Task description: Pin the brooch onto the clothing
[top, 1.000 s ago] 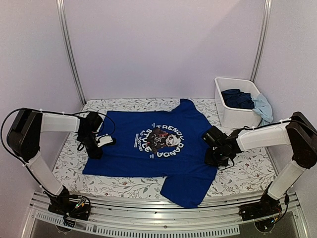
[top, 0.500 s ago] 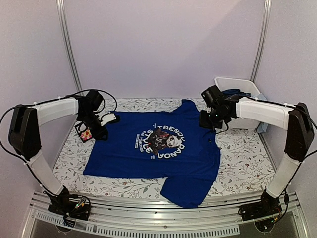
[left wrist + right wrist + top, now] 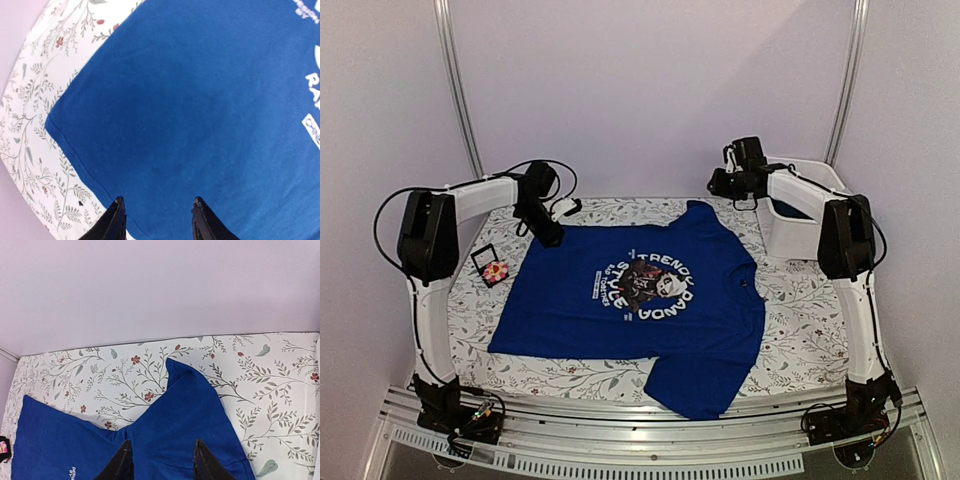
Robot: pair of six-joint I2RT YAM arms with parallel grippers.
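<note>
The royal-blue T-shirt (image 3: 630, 295) with white "TRENDY PANDA" lettering lies flat on the flowered table. It fills the left wrist view (image 3: 200, 110) and shows in the right wrist view (image 3: 180, 430). The pink flower brooch (image 3: 497, 270) sits in a small dark square tray on the table left of the shirt. My left gripper (image 3: 552, 235) hovers over the shirt's far left corner, open and empty (image 3: 157, 202). My right gripper (image 3: 716, 183) is raised at the back above the shirt's far sleeve, open and empty (image 3: 162, 442).
A white bin (image 3: 798, 205) with bunched dark-blue and light-blue clothes stands at the back right. The table is covered with a white flowered cloth (image 3: 810, 310). Walls close in behind and at both sides.
Both arms have swung away from the shirt's middle toward the back of the table. The left arm's move uncovered the tray with the brooch. The shirt has not moved.
</note>
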